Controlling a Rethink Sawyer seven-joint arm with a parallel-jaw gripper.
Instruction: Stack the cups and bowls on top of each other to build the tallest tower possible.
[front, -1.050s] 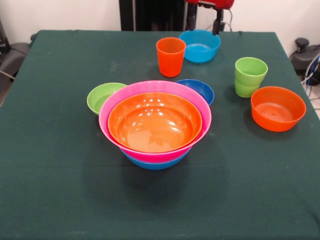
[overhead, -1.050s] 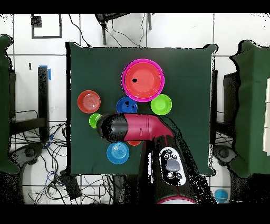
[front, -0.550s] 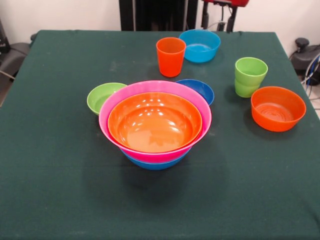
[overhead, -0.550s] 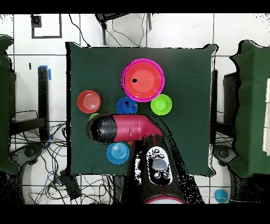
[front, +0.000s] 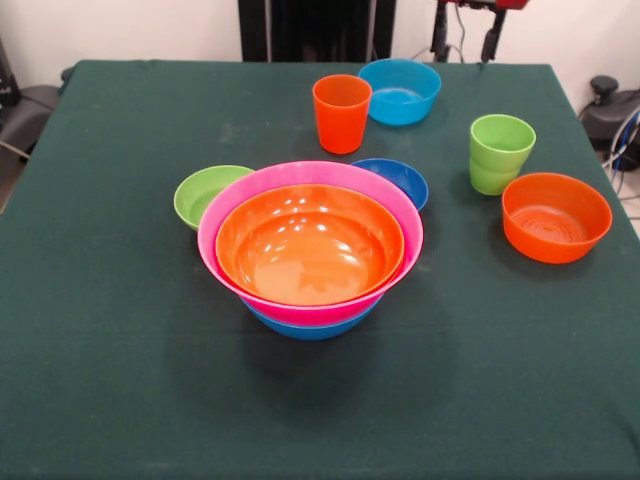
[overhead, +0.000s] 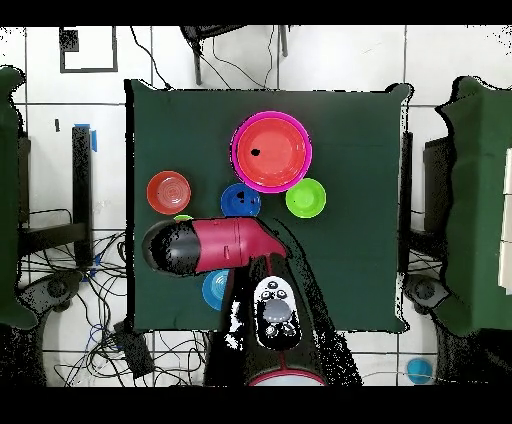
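The tower (front: 310, 250) stands mid-table: an orange bowl nested in a pink one, on a blue one; from above it is the pink-rimmed tower (overhead: 271, 151). Loose bowls surround it: lime green (front: 205, 192), dark blue (front: 398, 178), light blue (front: 400, 90) and a smaller orange bowl (front: 555, 215). An orange cup (front: 341, 112) stands upright by the light blue bowl. Two lime green cups (front: 498, 152) sit nested one in the other. My gripper (front: 464, 48) hangs open and empty at the table's far edge, right of the light blue bowl and apart from everything.
From above, the red and black arm (overhead: 205, 247) lies across the table's near left part, covering the orange cup and most of the light blue bowl (overhead: 213, 290). The orange bowl (overhead: 168, 192), dark blue bowl (overhead: 240, 200) and lime green bowl (overhead: 305, 198) show uncovered.
In the front view my gripper has slid right along the far edge, from over the light blue bowl to its right side. No cup or bowl has moved.
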